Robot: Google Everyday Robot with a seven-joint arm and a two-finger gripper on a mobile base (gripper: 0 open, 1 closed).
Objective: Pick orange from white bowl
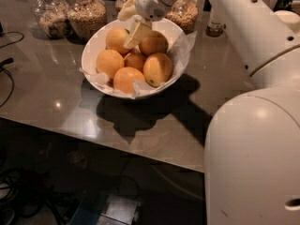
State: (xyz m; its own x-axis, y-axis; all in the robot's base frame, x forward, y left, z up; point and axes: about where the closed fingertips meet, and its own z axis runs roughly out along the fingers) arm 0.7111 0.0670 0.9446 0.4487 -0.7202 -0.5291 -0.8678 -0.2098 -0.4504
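The white bowl (93,50) lined with crumpled paper stands on the grey table and holds several oranges. The paler yellow-orange orange (158,68) lies at the bowl's right front, next to deeper-orange ones (109,62). My gripper (132,23) hangs over the back of the bowl, above the rear oranges (153,43). Its cream fingers (137,33) are spread apart and hold nothing. The lower finger points down between two rear oranges. The gripper is up and to the left of the paler orange, apart from it.
Glass jars of grains (86,15) (50,17) (185,13) stand behind the bowl, with a small dark bottle (215,28) at the back right. Cables (7,64) lie at the left. The table's front edge (140,151) runs below the bowl. My white arm fills the right side.
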